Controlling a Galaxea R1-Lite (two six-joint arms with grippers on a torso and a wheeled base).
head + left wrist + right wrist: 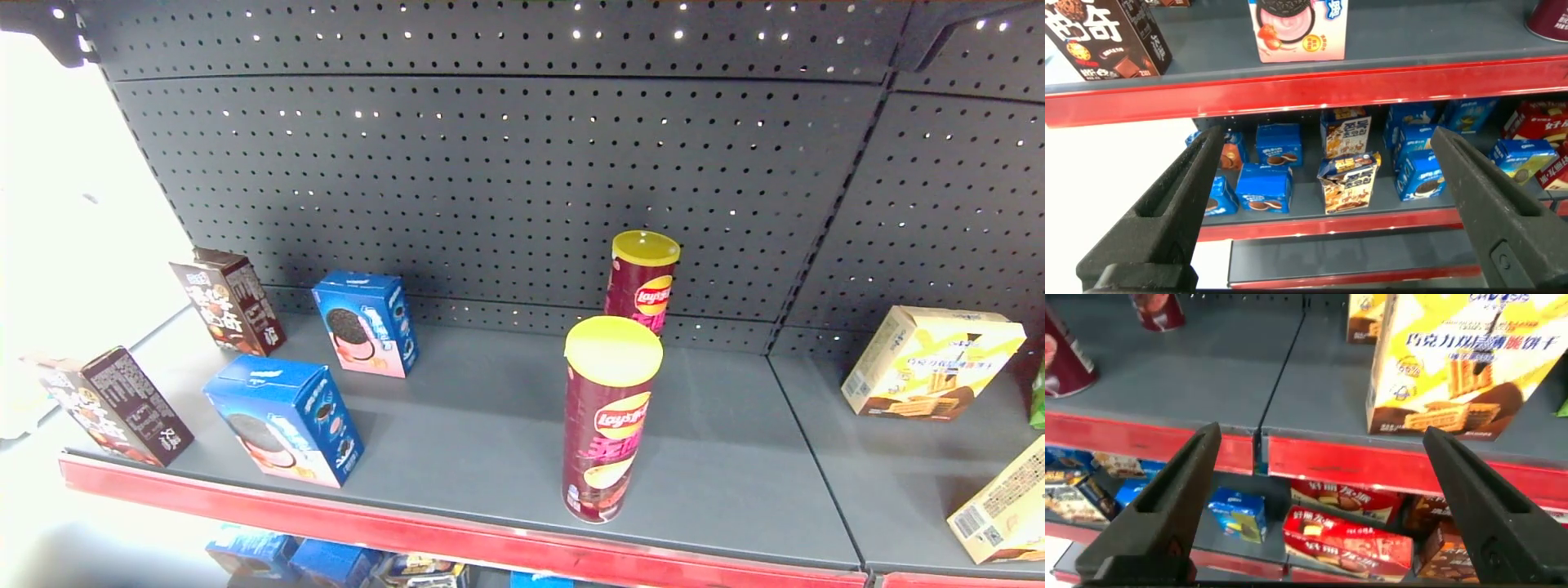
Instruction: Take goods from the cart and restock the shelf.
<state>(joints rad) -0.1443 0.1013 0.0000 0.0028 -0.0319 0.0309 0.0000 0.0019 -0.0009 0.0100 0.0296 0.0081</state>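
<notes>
Where the head camera looks down on the shelf [718,457], I see the front chip can [608,425] upright near the edge, with the rear chip can [641,286] behind it by the back panel. Two blue cookie boxes [286,420] and two brown boxes [114,404] stand to the left, and a yellow wafer box [931,363] stands in the right bay.

On the left wrist camera, my left pincer [1324,132] is spread wide and empty before the red shelf edge [1290,86].

On the right wrist camera, my right pincer [1321,431] is likewise spread and empty, facing a yellow carton [1454,367] at the shelf front.
</notes>
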